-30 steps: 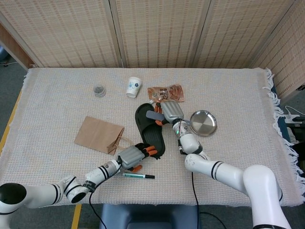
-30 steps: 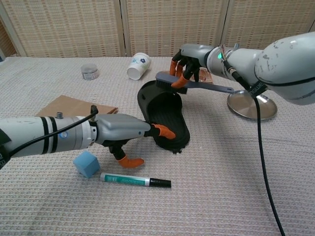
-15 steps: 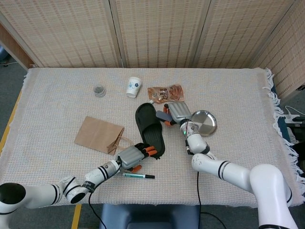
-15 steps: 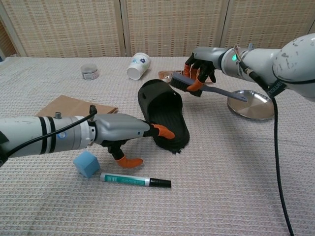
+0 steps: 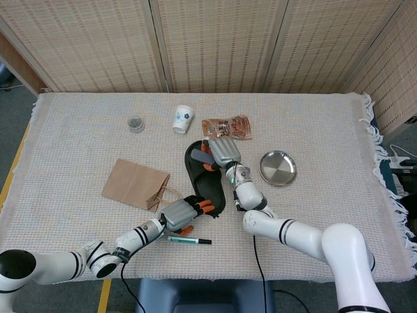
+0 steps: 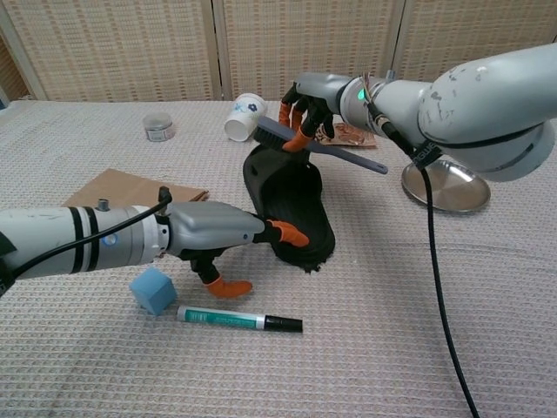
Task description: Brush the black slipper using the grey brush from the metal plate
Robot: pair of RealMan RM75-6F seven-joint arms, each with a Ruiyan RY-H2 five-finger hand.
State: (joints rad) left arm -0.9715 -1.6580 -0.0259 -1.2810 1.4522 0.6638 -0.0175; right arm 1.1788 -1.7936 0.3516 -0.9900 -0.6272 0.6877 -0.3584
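The black slipper [image 6: 291,198] is lying near the middle of the table [image 5: 326,124], whose woven cloth is covering it to the fringed edge; the slipper is looking matte and rubbery, with a broad band arching over a ridged sole. The right hand [image 6: 305,109] is gripping the grey brush [image 6: 315,145], a slim plastic thing with a long flat handle, and is holding its head over the slipper's far end. The left hand [image 6: 228,237] is pressing its orange-tipped fingers [image 6: 291,233] on the slipper's near rim. The round, shiny metal plate [image 5: 278,168] is sitting toward the right edge. A marker [image 6: 239,320] and a blue cube [image 6: 150,289] are lying by the near edge.
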